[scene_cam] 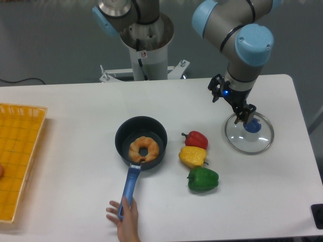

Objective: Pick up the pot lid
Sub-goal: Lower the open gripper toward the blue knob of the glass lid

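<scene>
Left edge: yellow crate (31, 166)
Left of centre: black pot (121, 143) holding brown ring (135, 151); hand (128, 218) at its blue handle (130, 184)
Right of centre: red (196, 140), yellow (192, 157), green peppers (203, 180)
Gripper (231, 105): fingers spread
Right: pot lid (245, 143), blue knob (253, 125)

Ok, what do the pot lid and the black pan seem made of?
The pot lid looks like clear glass, maybe plastic: the pale table shows through it. The pan looks dark and fairly matte, perhaps coated metal, though plastic is possible.
</scene>
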Motion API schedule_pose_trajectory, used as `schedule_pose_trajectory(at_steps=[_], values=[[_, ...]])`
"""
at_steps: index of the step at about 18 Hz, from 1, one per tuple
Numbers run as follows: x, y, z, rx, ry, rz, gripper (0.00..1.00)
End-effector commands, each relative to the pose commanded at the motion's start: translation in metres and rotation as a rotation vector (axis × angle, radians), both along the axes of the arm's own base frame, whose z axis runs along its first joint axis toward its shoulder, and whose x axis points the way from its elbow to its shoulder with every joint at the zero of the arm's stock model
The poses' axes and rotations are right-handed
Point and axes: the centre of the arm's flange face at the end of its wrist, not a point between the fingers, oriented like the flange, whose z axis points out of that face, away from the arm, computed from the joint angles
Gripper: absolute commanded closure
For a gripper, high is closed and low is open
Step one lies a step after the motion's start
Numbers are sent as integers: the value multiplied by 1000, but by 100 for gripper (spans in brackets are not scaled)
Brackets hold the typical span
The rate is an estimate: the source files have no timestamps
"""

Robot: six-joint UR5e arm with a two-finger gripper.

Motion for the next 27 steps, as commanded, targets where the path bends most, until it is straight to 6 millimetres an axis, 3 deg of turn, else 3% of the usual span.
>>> schedule_pose_trajectory(at_steps=[9,16,20,23,27], values=[[-8,-6,0,2,9,15,0],[-42,-48,-13,5,10,100,0],[-48,-60,-20,-8,1,121,0],[-51,-65,-41,-15,-35,37,0],[-61,-66,-55,-14,-17,-233,0]])
